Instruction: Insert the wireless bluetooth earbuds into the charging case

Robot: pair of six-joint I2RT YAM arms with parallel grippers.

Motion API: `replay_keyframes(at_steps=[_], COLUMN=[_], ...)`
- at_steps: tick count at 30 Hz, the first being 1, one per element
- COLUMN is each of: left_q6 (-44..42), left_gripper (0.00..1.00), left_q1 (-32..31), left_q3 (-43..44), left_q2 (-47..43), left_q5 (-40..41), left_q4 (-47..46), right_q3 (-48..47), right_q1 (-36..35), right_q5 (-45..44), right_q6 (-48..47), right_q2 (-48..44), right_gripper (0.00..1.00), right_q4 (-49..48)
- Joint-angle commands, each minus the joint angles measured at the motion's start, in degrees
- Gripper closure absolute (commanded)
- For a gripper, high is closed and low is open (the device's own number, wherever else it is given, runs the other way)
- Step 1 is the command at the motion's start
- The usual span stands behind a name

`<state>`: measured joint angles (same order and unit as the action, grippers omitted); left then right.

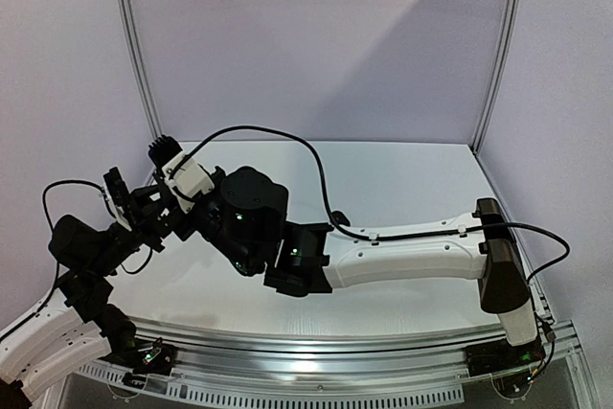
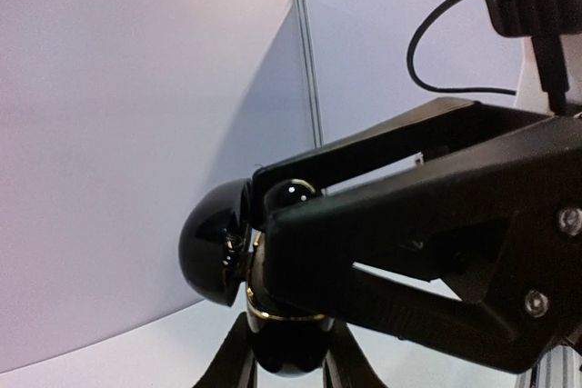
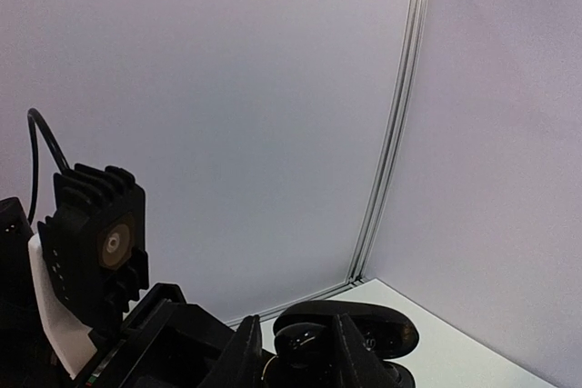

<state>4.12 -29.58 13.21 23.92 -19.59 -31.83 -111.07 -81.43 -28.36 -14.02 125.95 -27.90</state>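
Note:
A glossy black charging case (image 2: 284,341) with a gold rim is held upright between the fingers of my left gripper (image 2: 284,356), which is shut on it. Its lid (image 2: 211,244) stands open to the left. My right gripper (image 3: 298,350) is part open around a glossy black earbud (image 3: 306,341), right at the case's open top; the earbud also shows in the left wrist view (image 2: 291,195). The lid shows behind it in the right wrist view (image 3: 373,324). From above, both grippers meet at the table's left (image 1: 170,208); case and earbud are hidden there. No white earbuds show.
The right arm (image 1: 402,256) stretches across the table's front half. The left arm (image 1: 86,246) rises at the left edge by the side wall. A small dark part of the right arm shows beside the cable. White walls enclose the back and sides.

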Motion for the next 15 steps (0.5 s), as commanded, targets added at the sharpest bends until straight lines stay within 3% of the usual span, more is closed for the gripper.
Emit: replay_keyframes(at_steps=[1, 15], left_q6=[0.9, 0.9], left_gripper=[1.0, 1.0], left_q1=[-0.2, -0.2], left_q3=[1.1, 1.3], left_q2=[-0.1, 0.0], left_q5=[-2.4, -2.2], left_q4=[-1.7, -1.2], right_q3=[-0.9, -0.4], right_q1=[0.1, 0.2], right_q5=[-1.8, -2.7], right_q6=[0.6, 1.4], right_q2=[-1.1, -1.7], right_gripper=[0.73, 0.72], right_q4=[3.2, 3.9])
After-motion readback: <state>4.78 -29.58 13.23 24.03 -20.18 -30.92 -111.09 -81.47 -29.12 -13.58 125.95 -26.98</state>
